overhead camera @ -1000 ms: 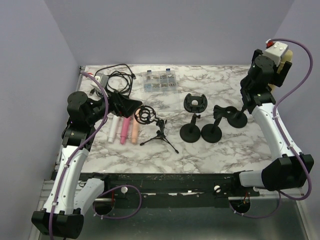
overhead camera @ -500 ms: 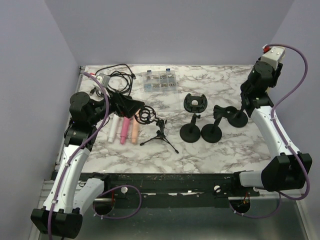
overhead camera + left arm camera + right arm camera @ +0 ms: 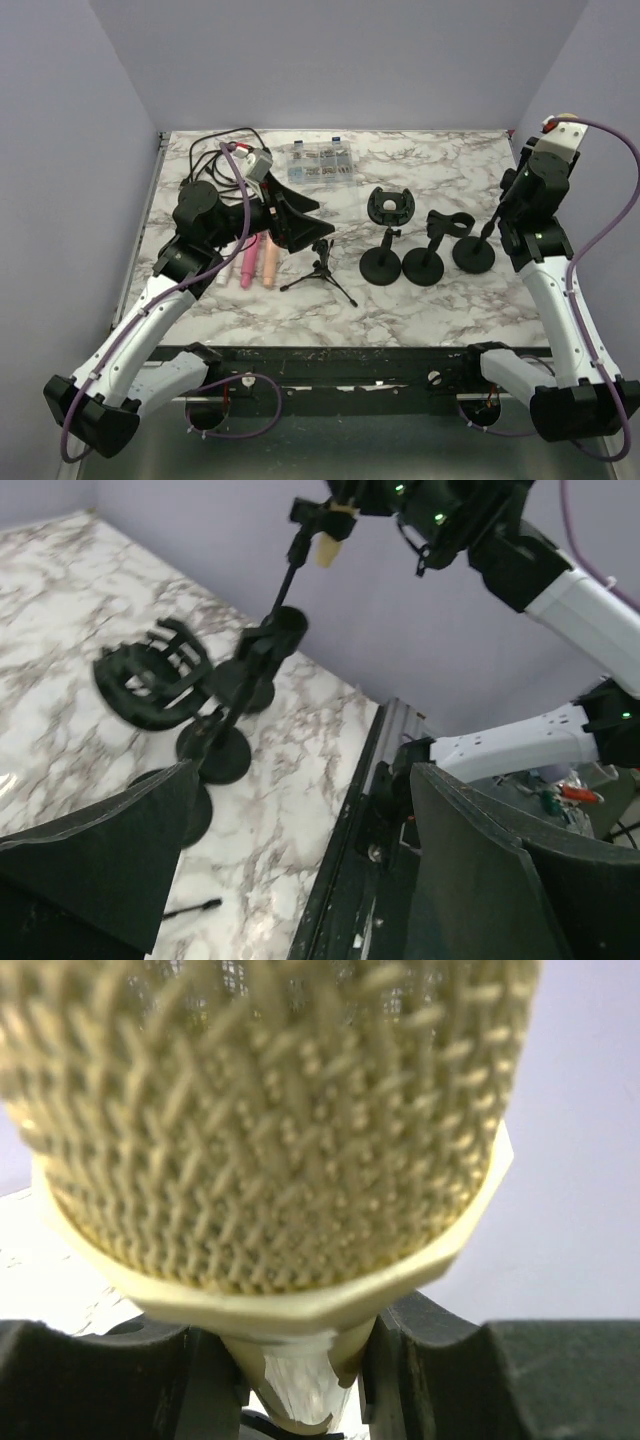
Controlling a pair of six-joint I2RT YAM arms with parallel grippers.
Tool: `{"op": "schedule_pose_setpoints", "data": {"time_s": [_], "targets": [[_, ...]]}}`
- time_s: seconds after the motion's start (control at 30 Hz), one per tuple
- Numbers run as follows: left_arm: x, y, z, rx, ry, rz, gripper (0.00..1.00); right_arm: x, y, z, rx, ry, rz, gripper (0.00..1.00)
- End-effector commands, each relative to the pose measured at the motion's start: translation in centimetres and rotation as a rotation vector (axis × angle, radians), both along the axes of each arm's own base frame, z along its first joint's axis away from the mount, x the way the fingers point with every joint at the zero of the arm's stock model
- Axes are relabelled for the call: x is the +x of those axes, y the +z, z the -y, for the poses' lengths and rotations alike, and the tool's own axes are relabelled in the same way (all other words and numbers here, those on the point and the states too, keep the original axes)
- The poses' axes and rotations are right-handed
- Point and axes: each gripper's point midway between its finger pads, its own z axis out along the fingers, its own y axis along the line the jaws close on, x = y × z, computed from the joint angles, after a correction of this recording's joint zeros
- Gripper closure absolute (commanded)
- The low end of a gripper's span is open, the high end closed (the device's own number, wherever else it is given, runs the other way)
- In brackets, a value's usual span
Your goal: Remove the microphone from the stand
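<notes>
The cream microphone (image 3: 270, 1120) fills the right wrist view, mesh head toward the camera. My right gripper (image 3: 300, 1360) is shut on its narrow neck, with a jaw on each side. The left wrist view shows the microphone (image 3: 328, 548) at the top of the tall stand's rod (image 3: 283, 590), beside the black clip. From above, only a cream sliver of the microphone (image 3: 568, 116) shows, behind the right wrist camera. The stand's base (image 3: 473, 253) rests on the table. My left gripper (image 3: 300, 215) is open and empty over the small tripod (image 3: 322, 272).
Two more round-base stands (image 3: 385, 265) (image 3: 423, 265) sit mid-table, one carrying a ring holder (image 3: 390, 205). Pink, white and orange microphones (image 3: 245, 262) lie at the left. A clear parts box (image 3: 320, 165) and cables (image 3: 225, 155) are at the back.
My right gripper closed on the microphone and the arm shifted a little toward the front edge of the table. My left arm swung right and forward over the tripod, covering its ring mount.
</notes>
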Motion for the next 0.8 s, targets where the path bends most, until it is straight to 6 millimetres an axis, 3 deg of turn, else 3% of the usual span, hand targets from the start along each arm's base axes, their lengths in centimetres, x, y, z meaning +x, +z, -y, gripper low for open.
{"op": "schedule_pose_setpoints", "data": {"time_s": [0.0,0.1,0.37,0.5,0.77], "targets": [[-1.2,4.0,4.0,-0.082,-0.080,0.128,0.12,-1.8,0.6,-1.2,0.071,0.086,0.024,0.99],[-1.6,5.4,7.5,-0.112,-0.148,0.174,0.13,-2.5,0.6,-2.0,0.095,0.142,0.022,0.99],[-0.9,6.0,17.1,-0.074,-0.309,0.215,0.16,-4.0,0.7,-3.3,0.041,0.255,0.106,0.99],[-0.4,6.4,20.2,-0.070,-0.349,0.215,0.16,-3.4,0.5,-3.1,0.044,0.238,0.121,0.99],[1.3,4.2,24.7,-0.039,-0.473,0.302,0.18,-3.8,1.0,-3.8,0.098,0.279,0.182,0.99]]}}
